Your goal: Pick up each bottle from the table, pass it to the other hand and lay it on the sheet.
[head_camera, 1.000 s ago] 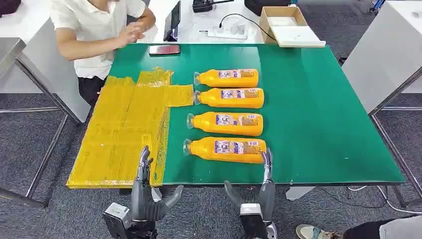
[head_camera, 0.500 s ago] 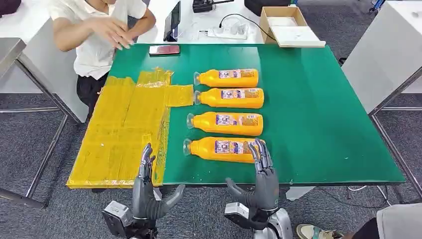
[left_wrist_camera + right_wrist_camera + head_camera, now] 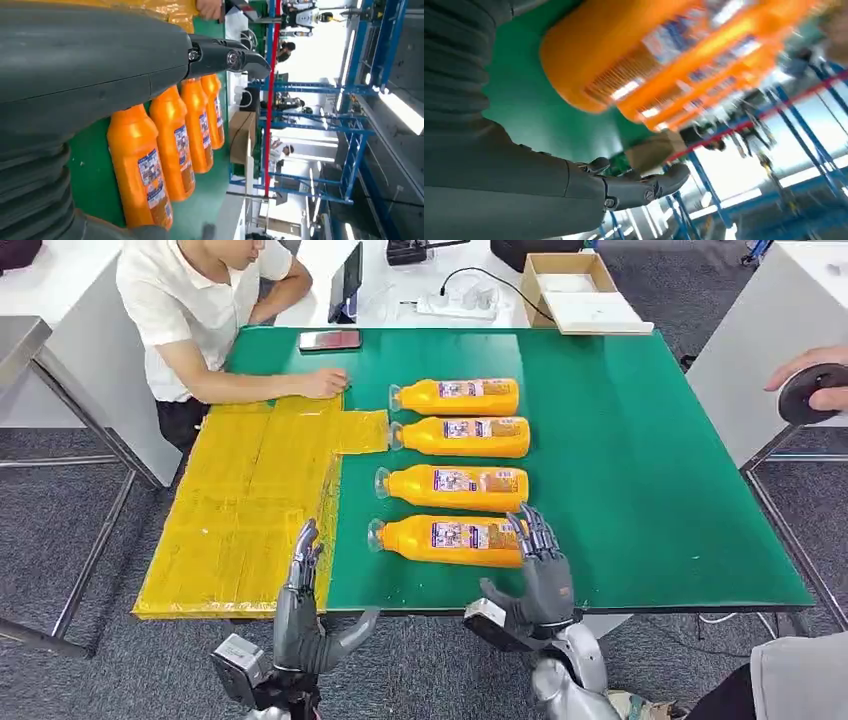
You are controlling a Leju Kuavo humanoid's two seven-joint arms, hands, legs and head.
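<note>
Several orange bottles lie in a row on the green table (image 3: pixel 640 470), caps toward the yellow sheet (image 3: pixel 250 505). The nearest bottle (image 3: pixel 450 539) lies close to the front edge; my right hand (image 3: pixel 540 575) reaches up over that edge with fingers spread, its fingertips at the bottle's base end, holding nothing. The right wrist view has that bottle's base (image 3: pixel 624 65) close up. My left hand (image 3: pixel 305 615) is raised, fingers apart and empty, at the front edge over the sheet's near corner. The left wrist view looks along the row of bottles (image 3: pixel 145 175).
A person (image 3: pixel 200 310) sits at the table's far left corner, one hand (image 3: pixel 325 383) resting on the sheet's far end. A phone (image 3: pixel 330 339) lies at the far edge. Another person's hand (image 3: pixel 815 380) holds a dark round object at the right. A cardboard box (image 3: pixel 580 290) stands behind.
My right hand has moved forward and down to the nearest bottle's base end. The left hand shifted slightly right. The person lowered a hand onto the sheet; another hand appeared at the right.
</note>
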